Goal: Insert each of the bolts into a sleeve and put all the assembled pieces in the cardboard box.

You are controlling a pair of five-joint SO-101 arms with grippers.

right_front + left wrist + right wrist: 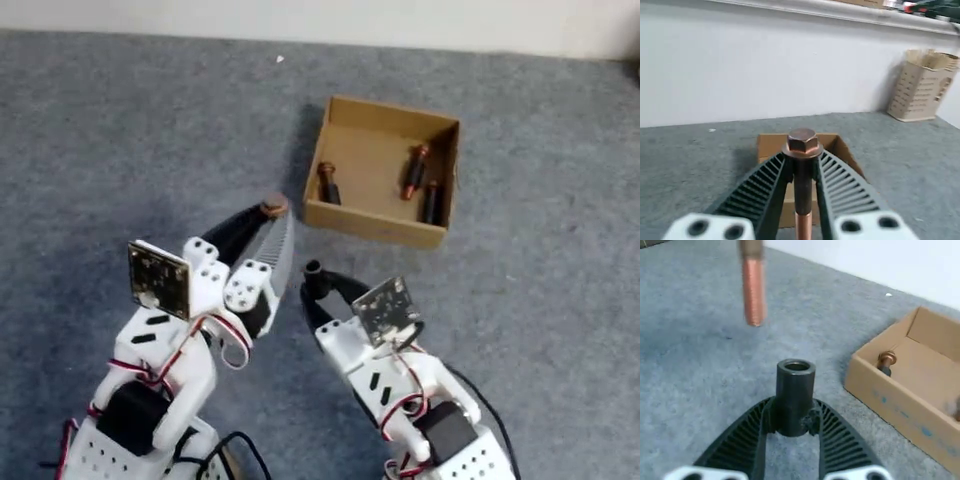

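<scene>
High view:
- I log the left gripper [272, 216] clamped on one bolt [273, 207], head up, just beside the near left corner of the cardboard box [372, 226].
- The right gripper [314, 284] is closed around a black sleeve [313, 269], which stands upright near the bolt but apart from it.
- Three assembled pieces [415, 172] lie in the box: one by its left wall and two by its right.
- Everything sits on grey carpet [120, 140].

Left wrist view:
- The copper hex head stands above the ribbed fingers, with the shank pinched between them.
- The box lies behind.
- A slotted beige basket [922, 85] stands against the white wall [765, 65].

Right wrist view:
- The sleeve's bore is open upward.
- The bolt's threaded tip hangs above it and off to one side.
- I can't read the blue print [900, 412] on the box's outer wall because it is blurred.
</scene>
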